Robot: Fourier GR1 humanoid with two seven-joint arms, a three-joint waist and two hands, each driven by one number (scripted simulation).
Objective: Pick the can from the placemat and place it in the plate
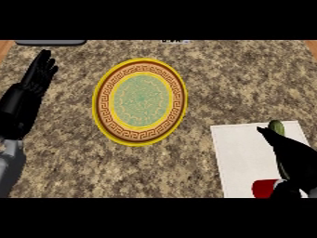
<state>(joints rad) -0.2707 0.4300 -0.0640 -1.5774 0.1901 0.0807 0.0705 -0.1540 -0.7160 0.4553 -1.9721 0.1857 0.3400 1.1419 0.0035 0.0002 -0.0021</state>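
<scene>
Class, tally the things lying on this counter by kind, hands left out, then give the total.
Plate: 1
Placemat: 1
Red can: 1
Green item, partly hidden behind the right hand: 1
Total: 4

1. The plate point(139, 102), yellow-rimmed with a green centre, lies on the speckled counter point(243, 83).
2. Left of the plate, the left hand point(25, 95) rests open, fingers straight.
3. Right of and below the plate lies a white placemat point(247, 153).
4. On the placemat, the right hand point(297, 160) is above a red can point(264, 188); a green object point(277, 127) shows behind its fingertips.
</scene>
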